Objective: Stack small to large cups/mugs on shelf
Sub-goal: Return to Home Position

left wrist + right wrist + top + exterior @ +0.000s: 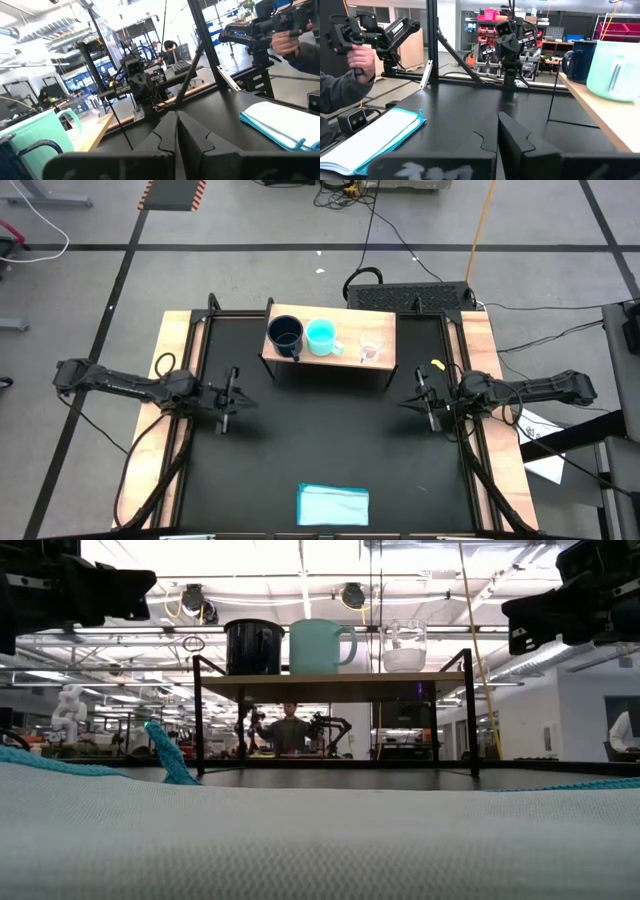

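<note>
Left fingers [162,137] are pressed together, empty. Ahead, between both pairs, the shelf [350,318] carries navy mug [285,335], turquoise mug [322,336], glass cup [371,350] (largest to smallest). Right fingers [520,142] likewise closed; best retreat smoothly, clear of the shelf.

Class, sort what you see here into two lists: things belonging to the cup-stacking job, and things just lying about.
Job: dark navy mug, turquoise mug, clear glass cup, shelf, left gripper, right gripper, both shut.

Lying about: folded light blue cloth, white papers beside the table.
</note>
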